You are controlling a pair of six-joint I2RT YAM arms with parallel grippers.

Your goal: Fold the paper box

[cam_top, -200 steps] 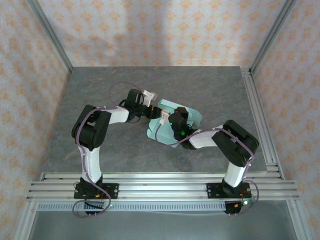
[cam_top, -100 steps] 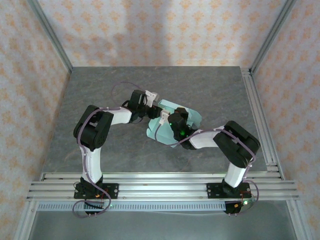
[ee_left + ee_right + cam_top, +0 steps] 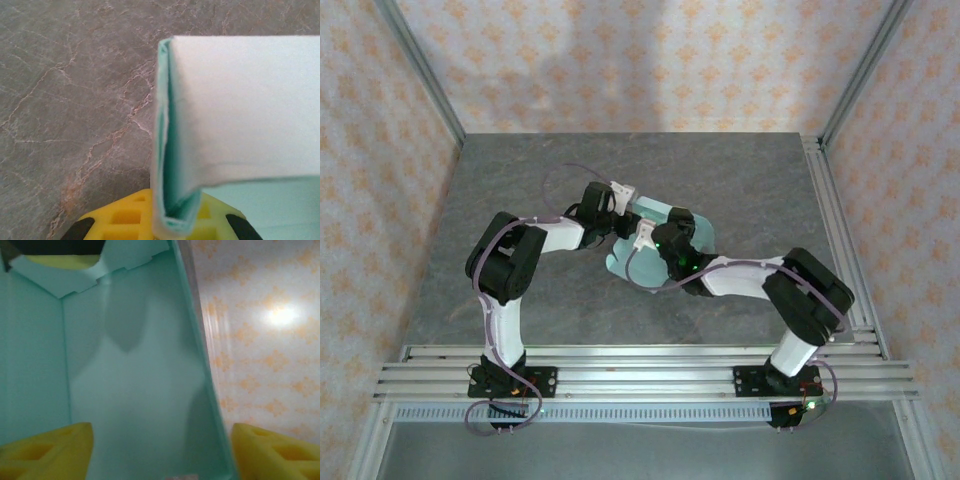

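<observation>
Mid-fold: left jaws pinch the paper box at bottom centre (right jaws wide, seemingly astride its wall); next, close and crease that wall.

Soft, even light from above casts only faint shadows on the table, a glare spot whitens the wall in the right wrist view, and the paper box blurs close up.
</observation>
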